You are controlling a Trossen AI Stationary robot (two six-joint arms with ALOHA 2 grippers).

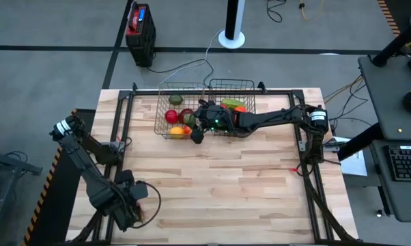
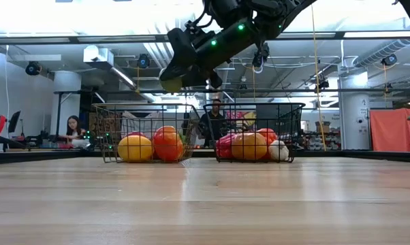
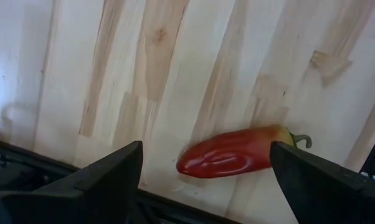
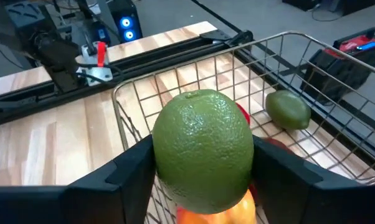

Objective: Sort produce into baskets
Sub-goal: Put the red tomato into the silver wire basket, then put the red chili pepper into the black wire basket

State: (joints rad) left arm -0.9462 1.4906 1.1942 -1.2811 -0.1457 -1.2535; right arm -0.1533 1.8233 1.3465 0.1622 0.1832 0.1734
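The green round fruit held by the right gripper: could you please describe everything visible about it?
The green round fruit has dimpled, citrus-like peel with a pale stem spot on top. The right gripper is shut on it, its dark fingers pressing either side. It hangs over the left basket, above orange and red produce, apart from a smaller green fruit lying inside.

Below the right end effector (image 1: 198, 131), which grips a green fruit (image 4: 203, 148), the left basket (image 1: 166, 90) already holds produce, and its wire rim rises around it. Toward the near side, the wooden surface (image 1: 219, 184) lies bare. The left end effector (image 1: 138, 198) waits well apart, above a red pepper (image 3: 234, 153).
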